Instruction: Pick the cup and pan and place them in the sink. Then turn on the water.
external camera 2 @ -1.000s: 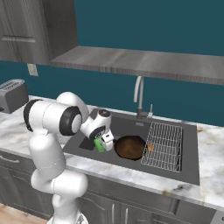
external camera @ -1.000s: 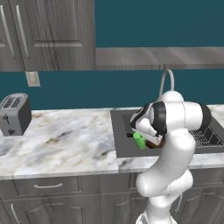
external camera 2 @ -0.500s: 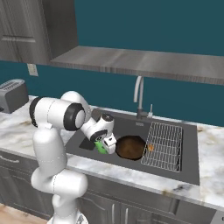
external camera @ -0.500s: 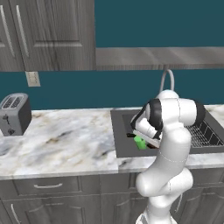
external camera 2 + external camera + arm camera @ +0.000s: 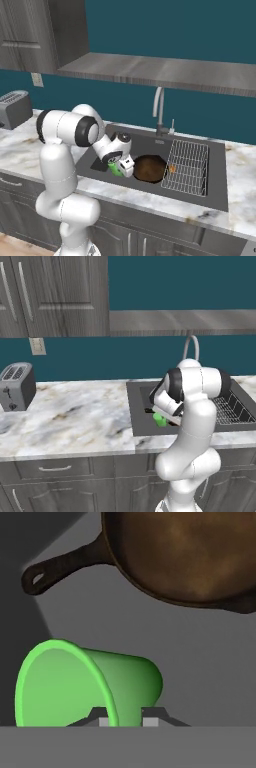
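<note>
My gripper (image 5: pixel 126 719) is shut on the cup (image 5: pixel 90 682), a bright green tumbler held on its side low inside the sink (image 5: pixel 210 195). In the base views the cup (image 5: pixel 159 419) (image 5: pixel 115 167) sits at the hand's tip, with the gripper (image 5: pixel 122 167) over the basin's left half. The pan (image 5: pixel 190 557) lies on the sink floor just beyond the cup, its short handle pointing left. From the right base view the pan (image 5: pixel 148 168) rests in the middle of the basin. No water runs from the faucet (image 5: pixel 158 107).
A wire rack (image 5: pixel 187 165) fills the right part of the sink. A toaster (image 5: pixel 16 386) stands at the far left of the marble counter (image 5: pixel 75 416). Dark cabinets and a shelf hang above.
The hand with the cup has sunk slightly lower into the sink. The pan has not moved.
</note>
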Available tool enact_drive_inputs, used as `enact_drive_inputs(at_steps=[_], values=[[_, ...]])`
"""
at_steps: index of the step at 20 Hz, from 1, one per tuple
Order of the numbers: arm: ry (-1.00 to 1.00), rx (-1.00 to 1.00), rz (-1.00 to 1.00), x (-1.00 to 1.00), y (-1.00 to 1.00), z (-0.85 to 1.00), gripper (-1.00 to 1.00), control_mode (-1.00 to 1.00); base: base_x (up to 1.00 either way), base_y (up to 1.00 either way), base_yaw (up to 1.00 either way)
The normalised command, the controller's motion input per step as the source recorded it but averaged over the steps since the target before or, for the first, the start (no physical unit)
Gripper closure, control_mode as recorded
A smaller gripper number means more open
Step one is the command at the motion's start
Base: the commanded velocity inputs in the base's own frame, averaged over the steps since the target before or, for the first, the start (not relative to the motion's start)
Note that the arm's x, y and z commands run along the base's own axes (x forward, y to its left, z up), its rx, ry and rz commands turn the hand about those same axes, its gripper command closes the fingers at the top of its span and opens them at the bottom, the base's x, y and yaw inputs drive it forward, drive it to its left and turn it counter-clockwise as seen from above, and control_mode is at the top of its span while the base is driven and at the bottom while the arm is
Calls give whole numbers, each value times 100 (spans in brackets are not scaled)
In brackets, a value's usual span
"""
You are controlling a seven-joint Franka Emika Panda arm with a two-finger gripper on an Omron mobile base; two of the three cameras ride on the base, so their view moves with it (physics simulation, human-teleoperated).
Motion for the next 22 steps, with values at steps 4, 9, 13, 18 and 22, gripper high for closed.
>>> enact_drive_inputs(at_steps=[4, 9, 13, 18, 22], values=[[-1, 0, 5, 1, -3, -8, 100, -100, 0, 0, 0], [-1, 0, 5, 0, -1, -1, -100, -100, 0, 0, 0], [0, 0, 3, 0, -4, 0, -100, -100, 0, 0, 0], [-4, 0, 0, 0, -2, 59, -100, -100, 0, 0, 0], [-3, -4, 0, 0, 0, 98, -100, -100, 0, 0, 0]])
